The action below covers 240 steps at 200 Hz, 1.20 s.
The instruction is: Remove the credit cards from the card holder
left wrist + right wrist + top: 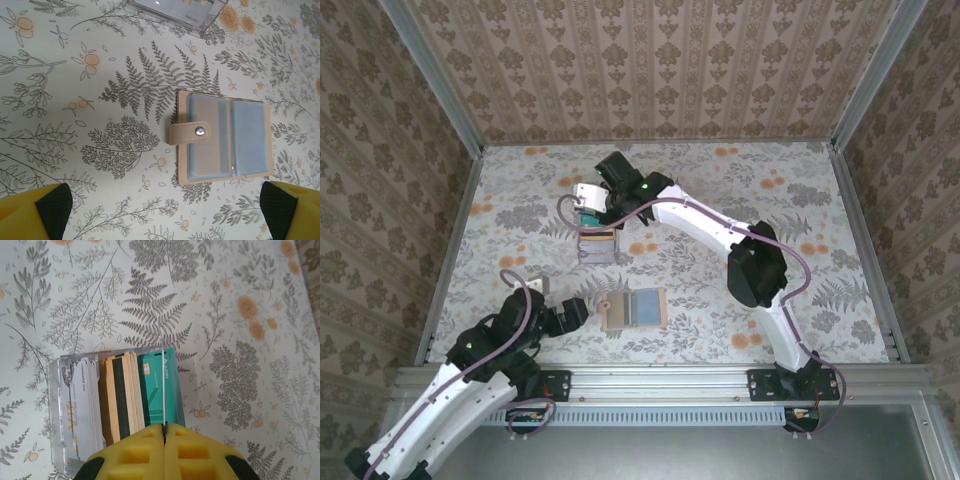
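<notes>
The table (740,200) carries a clear box (62,405), upper centre of the top view, with grey, yellow and teal credit cards (120,395) standing on edge in it. The card holder (225,142) lies open at lower centre; a yellow sliver may be a card left inside. Cards are probably light, stiff and slick, so pinch an exposed edge and pin the floppy holder. The right tool (164,429) is clamped on a thin card (164,390) over the box. The left tool (165,215) stands apart near the holder.
</notes>
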### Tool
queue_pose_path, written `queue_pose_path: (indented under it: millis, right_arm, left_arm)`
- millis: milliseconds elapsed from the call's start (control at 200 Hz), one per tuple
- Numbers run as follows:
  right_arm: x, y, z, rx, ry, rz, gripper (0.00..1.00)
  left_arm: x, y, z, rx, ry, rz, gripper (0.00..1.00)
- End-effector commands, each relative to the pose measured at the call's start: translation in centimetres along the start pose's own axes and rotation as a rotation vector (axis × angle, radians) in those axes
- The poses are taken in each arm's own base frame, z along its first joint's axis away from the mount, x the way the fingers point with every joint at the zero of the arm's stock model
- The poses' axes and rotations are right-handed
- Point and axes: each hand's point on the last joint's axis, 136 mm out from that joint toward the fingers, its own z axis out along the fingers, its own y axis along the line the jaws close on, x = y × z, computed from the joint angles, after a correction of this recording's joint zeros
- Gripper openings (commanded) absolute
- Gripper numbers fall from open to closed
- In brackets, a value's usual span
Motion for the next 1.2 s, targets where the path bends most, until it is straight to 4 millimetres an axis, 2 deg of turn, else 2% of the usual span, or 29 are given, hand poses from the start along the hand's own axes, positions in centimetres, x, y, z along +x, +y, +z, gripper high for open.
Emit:
queue_pose_path:
  millis: [0,400,430,475,505,670,875,990,1080,1195]
  right_arm:
    - [2.0,0.9,1.0,-0.045,0.091,-0.023,0.00]
    - [3.3,0.6,3.5,-0.026,0.128,-0.039,0.00]
    - [3.2,0.5,3.7,-0.015,0.128,-0.036,0.06]
    - [3.2,0.1,3.8,0.003,0.129,-0.029,0.25]
    - [3.1,-0.2,3.8,0.015,0.129,-0.022,0.30]
    - [2.5,-2.0,3.3,0.094,0.117,0.013,0.37]
    - [1.9,-3.2,1.7,0.146,0.092,0.082,0.40]
    - [1.5,-3.2,-0.2,0.173,0.059,0.165,0.41]
    - [1.3,-3.0,-2.1,0.207,-0.004,0.248,0.42]
    - [2.1,-1.4,-4.7,0.222,-0.076,0.380,0.43]
  left_arm:
    - [-0.4,0.6,-0.7,-0.031,-0.018,-0.025,1.00]
    - [-0.4,0.8,-0.8,-0.038,-0.023,-0.035,1.00]
    - [-0.4,0.7,-0.8,-0.036,-0.024,-0.035,1.00]
    - [-0.4,0.7,-0.8,-0.035,-0.024,-0.035,1.00]
    - [-0.4,0.7,-0.8,-0.034,-0.025,-0.035,1.00]
    - [-0.4,0.7,-0.8,-0.033,-0.024,-0.035,1.00]
    - [-0.4,0.5,-0.7,-0.025,-0.022,-0.031,1.00]
    - [-0.4,0.0,-0.5,0.002,-0.019,-0.021,0.98]
    - [-0.3,-0.9,-0.1,0.044,-0.010,-0.014,0.87]
    - [-0.2,-2.3,0.7,0.107,0.009,-0.009,0.76]
